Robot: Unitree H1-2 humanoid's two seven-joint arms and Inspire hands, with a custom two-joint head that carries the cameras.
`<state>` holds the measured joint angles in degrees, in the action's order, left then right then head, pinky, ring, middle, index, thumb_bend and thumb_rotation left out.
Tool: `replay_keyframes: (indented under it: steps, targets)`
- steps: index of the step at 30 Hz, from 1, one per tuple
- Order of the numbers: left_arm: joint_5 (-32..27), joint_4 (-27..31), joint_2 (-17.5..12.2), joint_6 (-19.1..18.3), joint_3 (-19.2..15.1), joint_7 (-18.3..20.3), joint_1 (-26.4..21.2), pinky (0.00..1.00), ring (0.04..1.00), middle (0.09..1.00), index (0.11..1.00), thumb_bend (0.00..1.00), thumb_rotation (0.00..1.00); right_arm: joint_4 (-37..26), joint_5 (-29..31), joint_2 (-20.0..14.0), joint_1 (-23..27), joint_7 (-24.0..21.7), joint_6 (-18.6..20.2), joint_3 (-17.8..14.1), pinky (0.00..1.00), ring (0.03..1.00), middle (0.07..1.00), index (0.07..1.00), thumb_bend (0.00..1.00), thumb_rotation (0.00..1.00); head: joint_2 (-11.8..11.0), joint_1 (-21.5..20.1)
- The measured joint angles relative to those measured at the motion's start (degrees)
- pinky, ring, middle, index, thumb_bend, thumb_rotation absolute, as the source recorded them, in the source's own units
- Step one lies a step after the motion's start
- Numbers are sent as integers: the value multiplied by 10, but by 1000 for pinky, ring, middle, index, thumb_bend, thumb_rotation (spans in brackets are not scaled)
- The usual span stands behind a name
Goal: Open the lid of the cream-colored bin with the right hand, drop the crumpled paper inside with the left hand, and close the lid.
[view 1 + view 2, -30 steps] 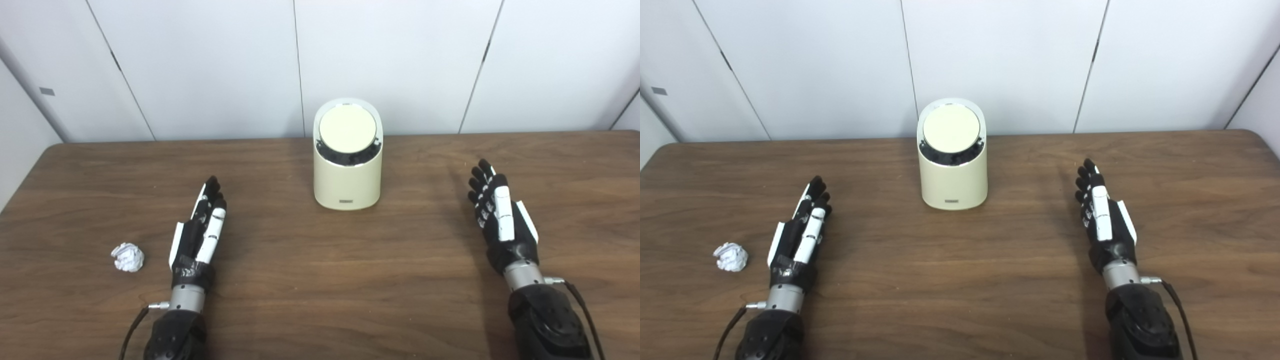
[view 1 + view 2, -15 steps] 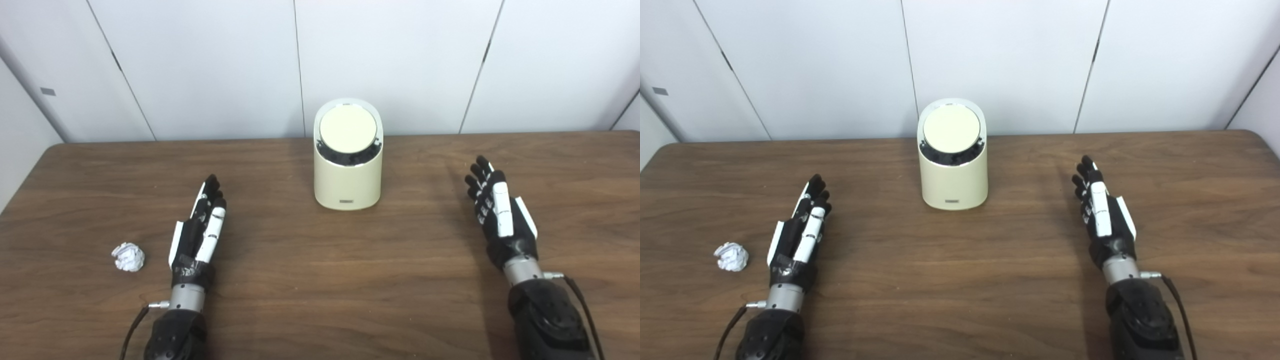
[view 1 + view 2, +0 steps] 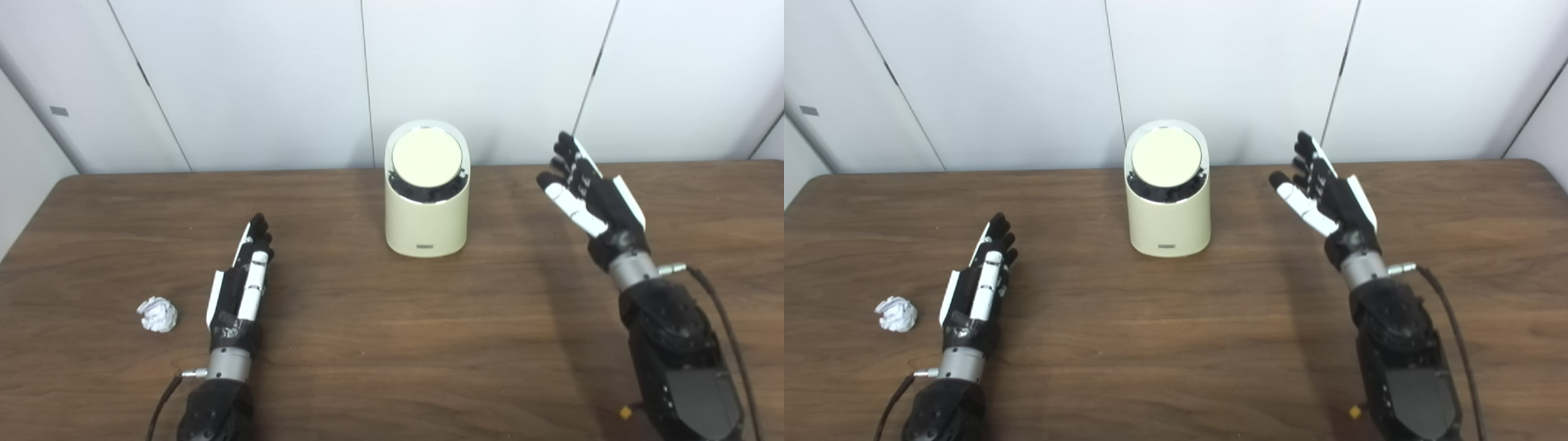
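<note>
A cream-colored bin [image 3: 427, 208] stands on a wooden table [image 3: 380, 331], its round lid [image 3: 425, 158] closed. Right of the bin, the right hand [image 3: 589, 195] is raised, fingers spread, holding nothing. Left of the bin, nearer the camera, the left hand [image 3: 242, 288] is held on edge, empty. Crumpled paper [image 3: 157, 314] sits just beyond that hand, farther from the bin.
</note>
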<state>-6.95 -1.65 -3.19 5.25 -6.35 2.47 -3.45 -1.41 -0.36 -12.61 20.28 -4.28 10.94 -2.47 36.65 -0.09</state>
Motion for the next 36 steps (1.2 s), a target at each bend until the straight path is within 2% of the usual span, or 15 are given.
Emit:
replay_keyframes:
  steps: [4, 8, 16, 20, 25, 31, 36]
  targets:
    - [1, 0, 0, 1, 0, 0, 2, 1000, 1000, 1000, 1000, 311, 725, -1, -31, -8, 27, 1, 18, 10, 939, 958, 976, 976, 598, 550, -4, 3]
    - [7, 0, 0, 4, 3, 0, 3, 1000, 1000, 1000, 1000, 358, 702, -9, -83, -19, 51, -4, 44, 49, 878, 918, 953, 973, 612, 604, -7, 5]
    - [11, 1, 1, 4, 4, -1, 3, 1000, 1000, 1000, 1000, 290, 689, -21, -154, -27, 105, -21, 71, 93, 852, 916, 952, 975, 650, 662, -14, 5]
    - [11, 0, 2, 9, 4, 0, 3, 1000, 1000, 1000, 1000, 319, 648, -21, -183, -37, 121, -39, 77, 116, 852, 926, 953, 978, 649, 651, -20, 5]
    - [6, 0, 3, 24, 3, 2, 4, 1000, 1000, 1000, 1000, 320, 628, -12, -207, -42, 149, -54, 88, 130, 824, 919, 953, 974, 684, 619, -23, 5]
    - [6, 0, 5, 24, 4, 2, 4, 1000, 1000, 1000, 1000, 303, 627, 19, -244, -48, 194, -73, 86, 165, 837, 925, 965, 981, 646, 512, -25, 9]
    - [6, 1, 8, 23, 4, 1, 4, 1000, 1000, 1000, 1000, 330, 594, 43, -270, -49, 215, -82, 74, 187, 821, 918, 964, 985, 643, 521, -26, 12]
